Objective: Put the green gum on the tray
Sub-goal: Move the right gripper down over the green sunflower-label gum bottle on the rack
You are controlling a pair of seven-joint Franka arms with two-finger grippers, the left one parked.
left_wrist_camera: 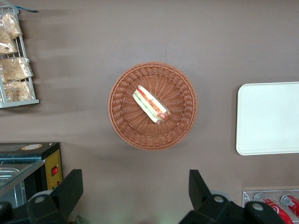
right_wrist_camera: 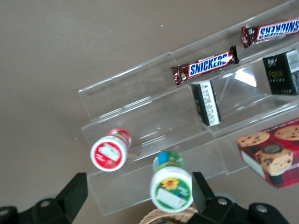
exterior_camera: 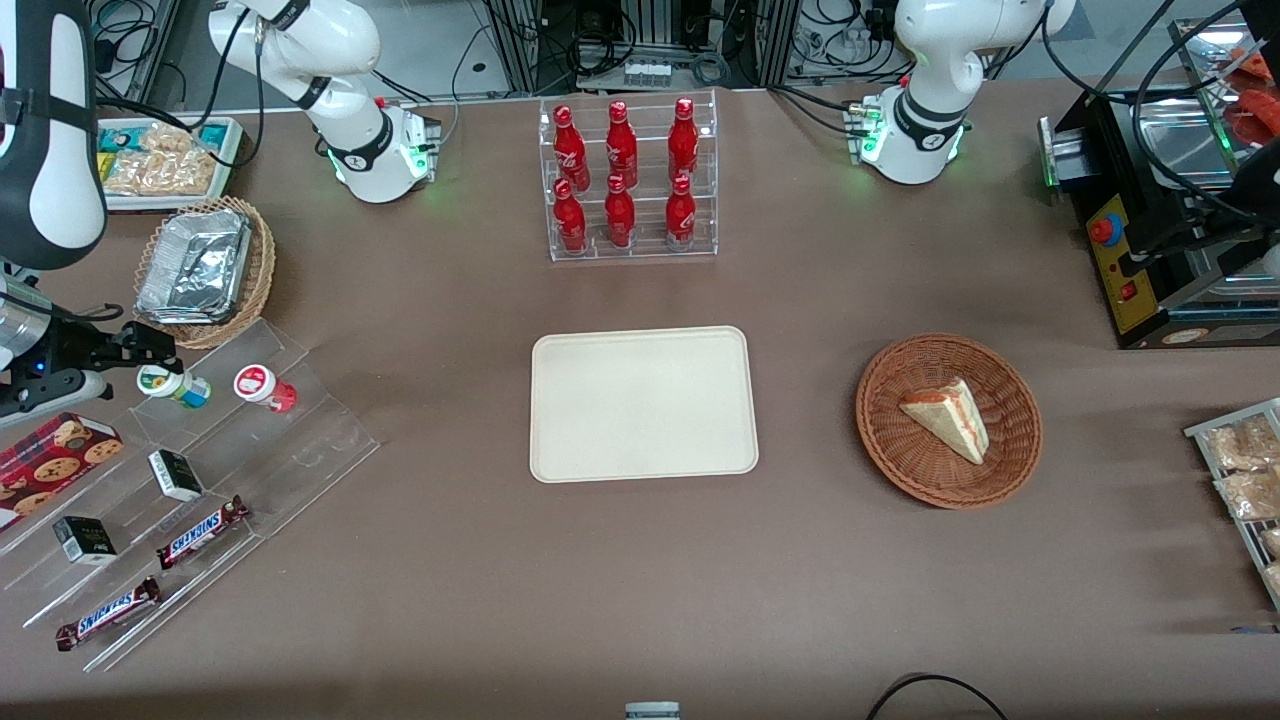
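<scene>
The green gum [exterior_camera: 172, 385] [right_wrist_camera: 171, 187], a small bottle with a white lid and green-and-yellow label, stands on the top step of a clear acrylic stand [exterior_camera: 300, 440] toward the working arm's end of the table. My gripper [exterior_camera: 150, 348] [right_wrist_camera: 138, 190] hangs open well above it. The gum sits well below the fingers, not yet between them. The cream-beige tray [exterior_camera: 642, 405] [left_wrist_camera: 268, 116] lies flat at the middle of the table with nothing on it.
A red-lidded bottle [exterior_camera: 262, 386] [right_wrist_camera: 109, 153] stands beside the gum. Lower steps hold Snickers bars [exterior_camera: 202, 531] and black boxes [exterior_camera: 176, 474]; a cookie box [exterior_camera: 55, 455] is on the gum's step. A foil tray in a wicker basket [exterior_camera: 200, 268], a cola bottle rack [exterior_camera: 628, 180] and a sandwich basket [exterior_camera: 948, 420] stand around.
</scene>
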